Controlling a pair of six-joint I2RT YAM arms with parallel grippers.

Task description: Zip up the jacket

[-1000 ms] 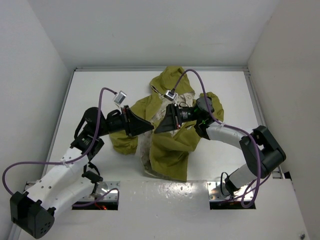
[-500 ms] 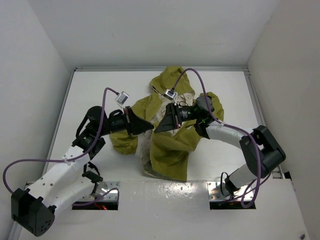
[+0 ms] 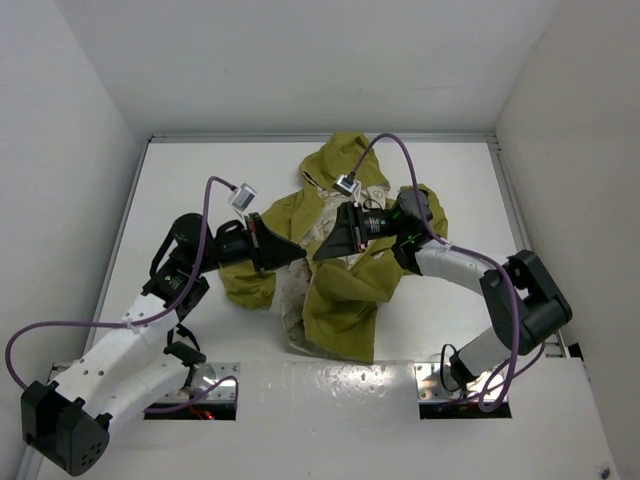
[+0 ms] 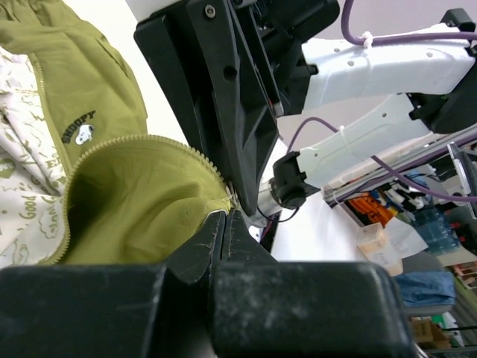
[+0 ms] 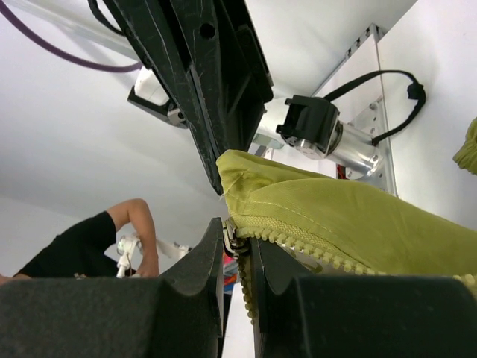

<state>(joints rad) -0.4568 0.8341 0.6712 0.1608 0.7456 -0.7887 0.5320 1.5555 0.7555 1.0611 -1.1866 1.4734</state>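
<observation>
Over the open front of the jacket [image 3: 345, 290] — one olive garment lying crumpled, its cream lining showing — the two grippers met nose to nose. The left gripper [image 4: 226, 222] was pressed together on the toothed edge of one front panel, and the right gripper [image 5: 237, 242] was pinching the end of the zip [image 5: 328, 250] just beside it. I counted one jacket, one zip and one small white mark [image 4: 78, 133] on the jacket's front; the cloth looked light, limp and apt to bunch, so I judged the zip's end and the hem beside it the only firm holds.
</observation>
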